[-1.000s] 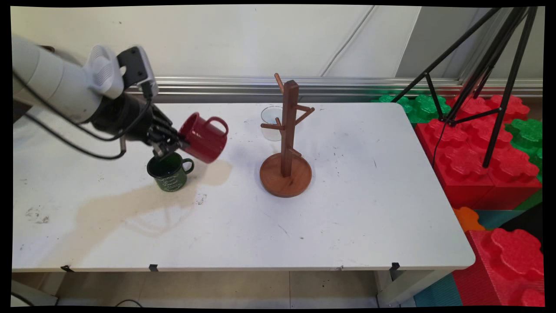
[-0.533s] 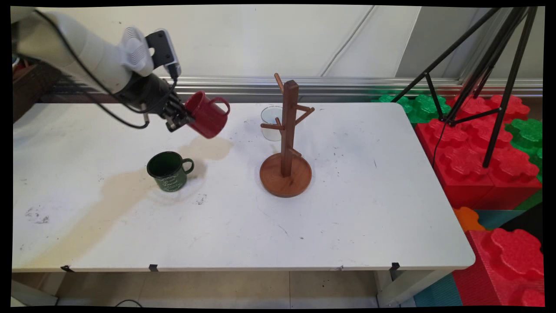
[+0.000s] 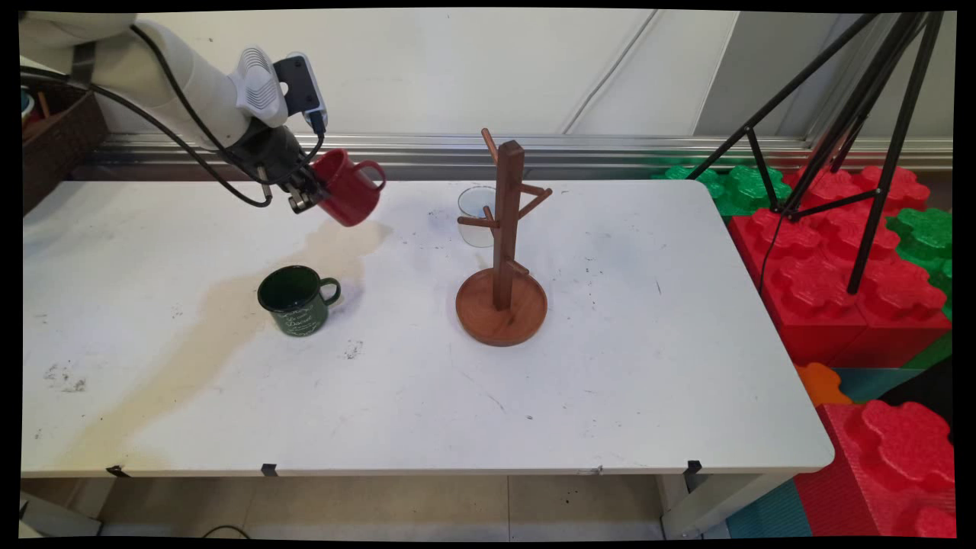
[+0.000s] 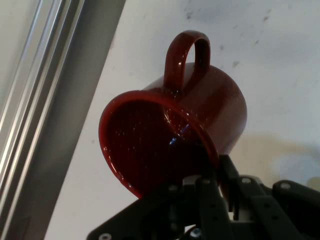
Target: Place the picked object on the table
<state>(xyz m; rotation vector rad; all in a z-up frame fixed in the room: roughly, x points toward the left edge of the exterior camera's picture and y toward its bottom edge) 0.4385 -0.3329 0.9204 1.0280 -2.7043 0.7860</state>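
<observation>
One red mug (image 3: 349, 187) is held aloft by its rim.
It is gripped tilted in the hand (image 3: 309, 194), above the bench (image 3: 610, 366), left of the wooden rack (image 3: 503, 252).

We see the mug (image 3: 348, 197) aloft in the gripper (image 3: 308, 200), behind the standing cup (image 3: 296, 299); right of both, the mug tree (image 3: 502, 252); behind it, a glass (image 3: 476, 216).

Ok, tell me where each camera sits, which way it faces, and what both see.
Main view: fixed above the table's near side, facing the wall; shows the white arm, gripper, green mug, wooden mug tree.
Hand view: on the hand, looking along the gripper; its black linkage rises from the bottom.
Shared: the held red mug, the table.
</observation>
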